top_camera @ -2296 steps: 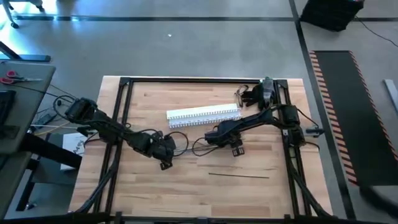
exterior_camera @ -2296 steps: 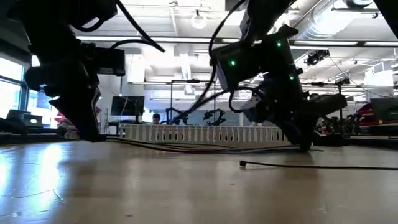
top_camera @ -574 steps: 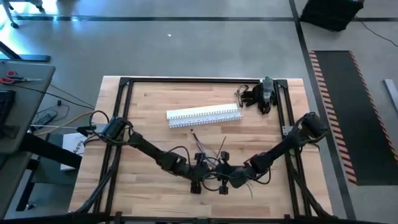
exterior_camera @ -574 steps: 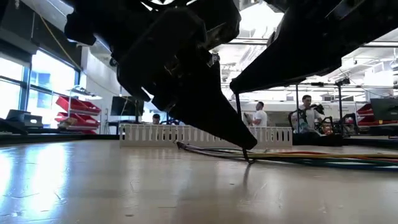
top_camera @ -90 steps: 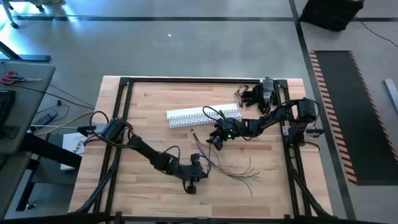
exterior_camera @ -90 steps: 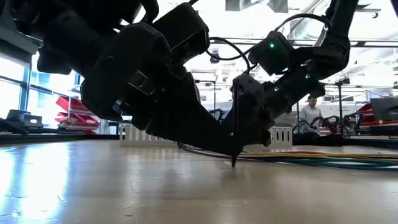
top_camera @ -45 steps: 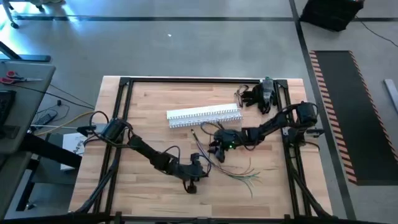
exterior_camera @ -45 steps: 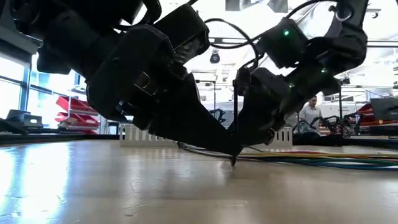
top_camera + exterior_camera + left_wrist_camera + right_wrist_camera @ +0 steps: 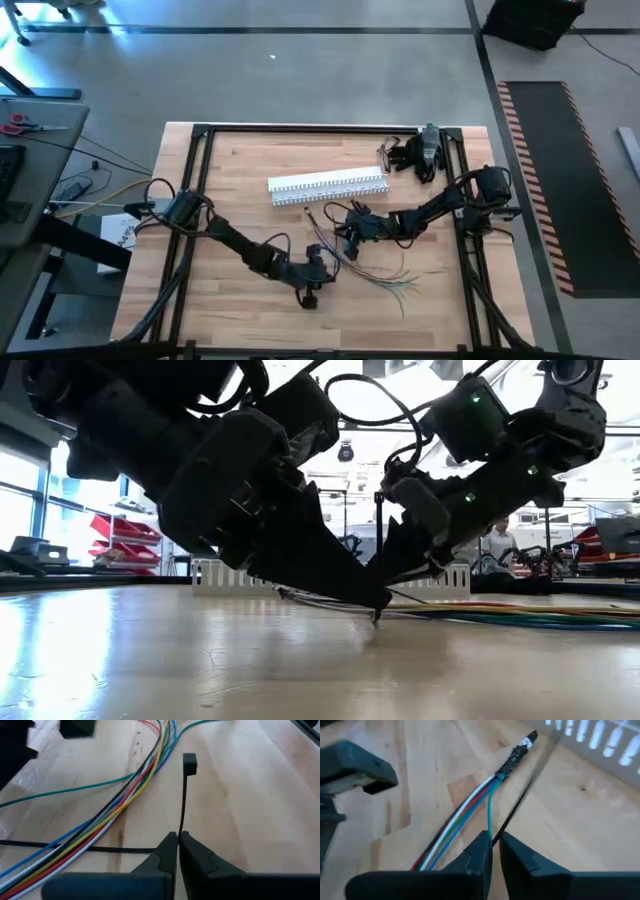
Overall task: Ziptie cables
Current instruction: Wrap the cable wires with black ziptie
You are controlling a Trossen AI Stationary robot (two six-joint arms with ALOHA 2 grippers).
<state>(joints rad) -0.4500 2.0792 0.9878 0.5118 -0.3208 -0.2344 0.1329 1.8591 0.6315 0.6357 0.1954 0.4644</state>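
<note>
While left gripper (image 9: 177,851) pinches thin black plastic zip tie (image 9: 183,800) by strap, fingers closed, square head stands free past fingertips, likely kept clear for threading. Bundle of thin multicoloured cables (image 9: 117,807) lies on wooden table (image 9: 260,810) just beside tie, fanned at one end, taped at other. Right gripper (image 9: 493,851), near white slotted plastic channel (image 9: 327,185), fingers almost shut; it appears to grip tie's other end.

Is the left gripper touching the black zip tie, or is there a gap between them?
Touching. The left wrist view shows the left gripper pinched shut on the thin strap of the black zip tie, whose square head points away beside the cables.
</note>
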